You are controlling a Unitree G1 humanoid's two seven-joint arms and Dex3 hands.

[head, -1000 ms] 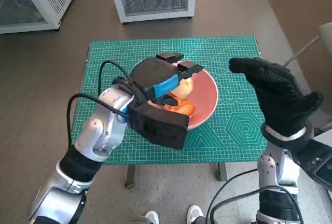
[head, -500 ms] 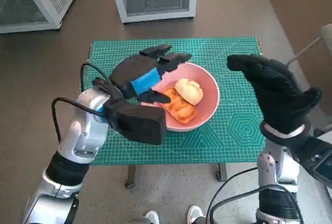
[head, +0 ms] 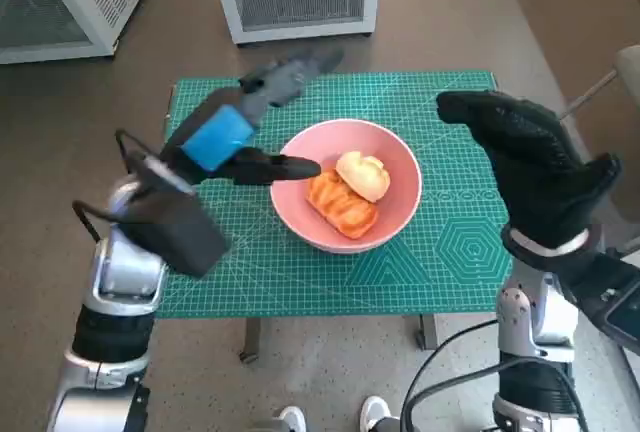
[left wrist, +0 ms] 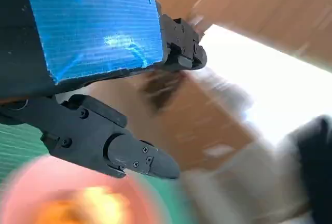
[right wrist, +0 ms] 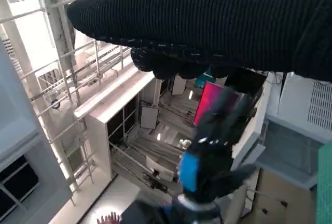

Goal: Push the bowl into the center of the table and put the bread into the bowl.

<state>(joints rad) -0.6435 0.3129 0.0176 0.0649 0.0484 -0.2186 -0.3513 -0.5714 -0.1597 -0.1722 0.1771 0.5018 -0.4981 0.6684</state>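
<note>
On the green mat (head: 440, 252): bread (head: 350, 192) in bowl (head: 400, 202) | left robot hand (head: 245, 122) spread, empty | right robot hand (head: 530, 167) raised, empty, fingers apart

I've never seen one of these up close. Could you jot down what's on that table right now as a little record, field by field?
table: small, covered by a green cutting mat
bowl: pink, about mid-table
bread: an orange-brown piece in the bowl
bun: paler, also in the bowl, touching the bread
left hand: raised beside the bowl, fingers spread, holding nothing
right hand: gloved, above the table's right edge, holding nothing
task state: looks done
</note>
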